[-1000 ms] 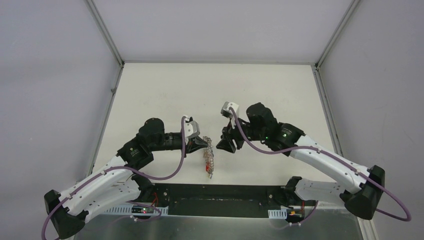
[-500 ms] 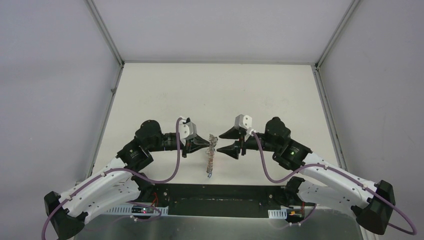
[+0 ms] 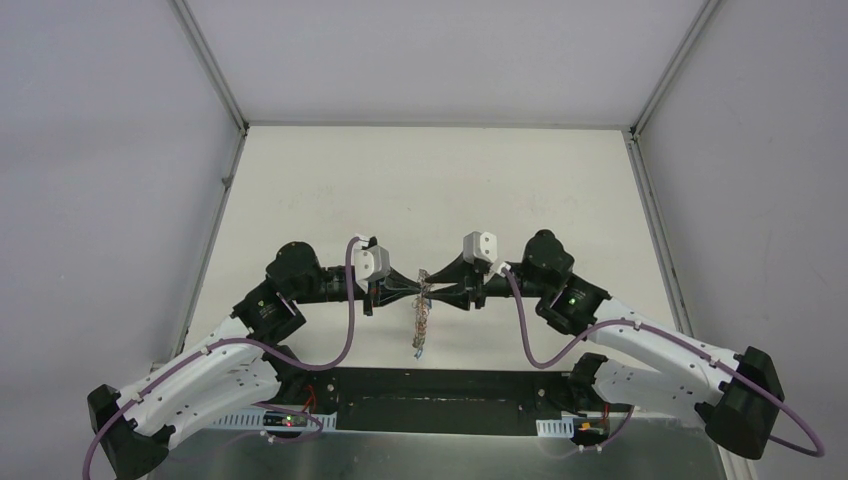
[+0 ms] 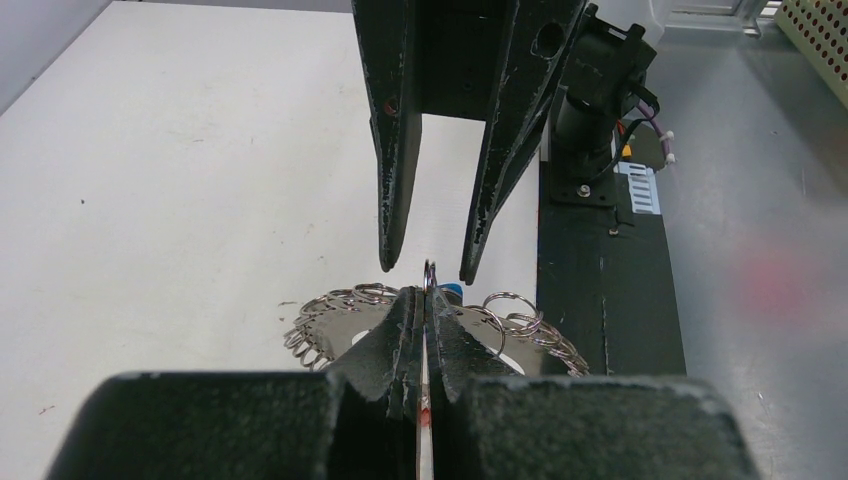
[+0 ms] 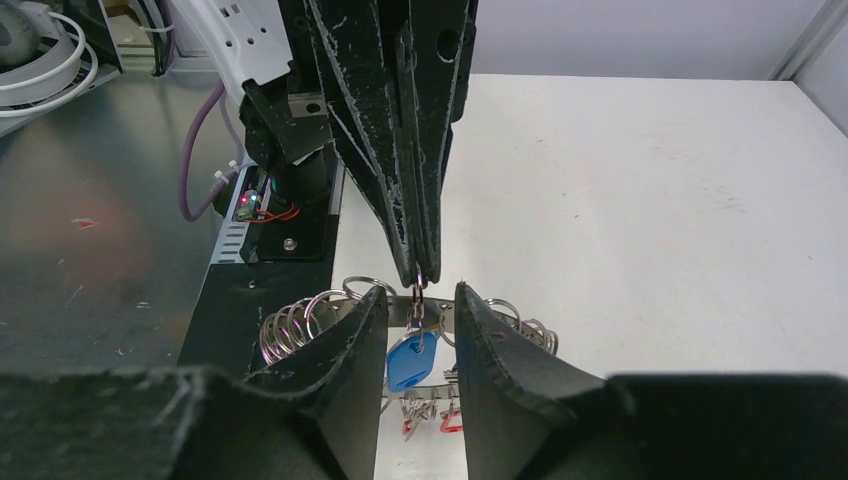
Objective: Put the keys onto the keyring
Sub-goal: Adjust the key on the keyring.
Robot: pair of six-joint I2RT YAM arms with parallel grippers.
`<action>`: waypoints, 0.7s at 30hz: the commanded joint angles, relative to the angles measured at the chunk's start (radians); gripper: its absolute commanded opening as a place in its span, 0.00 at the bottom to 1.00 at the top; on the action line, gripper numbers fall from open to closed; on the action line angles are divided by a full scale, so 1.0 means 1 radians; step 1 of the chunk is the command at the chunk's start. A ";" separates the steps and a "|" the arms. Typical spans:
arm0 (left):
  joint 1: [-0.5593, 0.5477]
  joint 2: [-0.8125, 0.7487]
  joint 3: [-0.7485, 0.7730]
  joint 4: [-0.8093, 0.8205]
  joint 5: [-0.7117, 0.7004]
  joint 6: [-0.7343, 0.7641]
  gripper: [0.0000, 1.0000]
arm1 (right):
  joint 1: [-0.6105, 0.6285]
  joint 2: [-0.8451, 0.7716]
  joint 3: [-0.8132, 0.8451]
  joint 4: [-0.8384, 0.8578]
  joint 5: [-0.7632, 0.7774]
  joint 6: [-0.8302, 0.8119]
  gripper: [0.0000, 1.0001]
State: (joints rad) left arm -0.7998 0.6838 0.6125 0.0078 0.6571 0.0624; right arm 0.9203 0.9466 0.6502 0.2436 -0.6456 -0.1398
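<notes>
The jaws of the left gripper (image 4: 426,298) are squeezed tight on the keyring (image 3: 419,322), by the middle of the worktop's (image 3: 430,180) near edge. The right gripper's (image 5: 420,293) jaws are wide apart, one on each side of it. A blue key (image 5: 410,362) hangs below.

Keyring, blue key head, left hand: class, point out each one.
keyring (image 3: 420,320): top external view, dangling fringe.
blue key head (image 5: 410,362): right wrist view, plastic middle.
left hand (image 4: 427,298): left wrist view, between shut fingertips.

A white bench (image 3: 430,180) sits between pale grey walls (image 3: 100,150). Along its near edge runs a black plate (image 3: 440,385), then a metal sheet (image 3: 440,455). A power strip (image 5: 215,40) (partly cropped) and a coiled white cable (image 5: 40,60) lie off to one side.
</notes>
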 commanded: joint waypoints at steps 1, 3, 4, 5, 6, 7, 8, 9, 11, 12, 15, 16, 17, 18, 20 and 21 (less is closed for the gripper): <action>-0.011 -0.020 0.010 0.101 0.024 -0.007 0.00 | 0.000 0.009 0.007 0.071 -0.040 -0.011 0.33; -0.011 -0.019 0.011 0.100 0.024 -0.007 0.00 | -0.001 0.018 0.004 0.071 -0.036 -0.008 0.33; -0.010 -0.018 0.012 0.101 0.024 -0.006 0.00 | -0.001 0.021 0.003 0.070 -0.035 -0.008 0.32; -0.010 -0.019 0.013 0.101 0.026 -0.007 0.00 | -0.001 0.023 0.000 0.071 -0.035 -0.007 0.32; -0.011 -0.019 0.013 0.101 0.027 -0.007 0.00 | -0.001 0.025 0.001 0.071 -0.036 -0.008 0.28; -0.010 -0.019 0.013 0.101 0.027 -0.008 0.00 | -0.001 0.027 0.002 0.070 -0.037 -0.007 0.23; -0.010 -0.020 0.012 0.101 0.027 -0.008 0.00 | -0.001 0.029 0.002 0.070 -0.037 -0.008 0.19; -0.011 -0.019 0.013 0.101 0.027 -0.009 0.00 | -0.001 0.030 0.002 0.070 -0.038 -0.009 0.14; -0.012 -0.019 0.013 0.101 0.028 -0.009 0.00 | -0.001 0.032 0.005 0.068 -0.039 -0.013 0.05; -0.010 -0.017 0.013 0.100 0.029 -0.010 0.00 | -0.002 0.034 0.007 0.060 -0.039 -0.017 0.00; -0.010 -0.019 0.015 0.097 0.029 -0.007 0.00 | 0.000 0.029 0.018 0.021 -0.038 -0.031 0.00; -0.010 -0.018 0.017 0.092 0.027 -0.005 0.00 | -0.001 0.026 0.027 -0.005 -0.040 -0.040 0.00; -0.010 -0.021 0.020 0.080 0.023 0.000 0.00 | -0.001 0.021 0.042 -0.039 -0.039 -0.049 0.00; -0.010 -0.025 0.025 0.060 0.015 0.010 0.00 | -0.001 0.017 0.059 -0.084 -0.033 -0.060 0.00; -0.010 -0.032 0.042 0.006 -0.007 0.033 0.13 | -0.001 0.011 0.104 -0.193 -0.021 -0.085 0.00; -0.010 -0.034 0.052 -0.027 -0.021 0.045 0.22 | -0.001 0.011 0.130 -0.263 -0.017 -0.099 0.00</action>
State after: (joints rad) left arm -0.8009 0.6838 0.6125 -0.0086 0.6563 0.0711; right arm 0.9218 0.9783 0.6735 0.1818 -0.6674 -0.1673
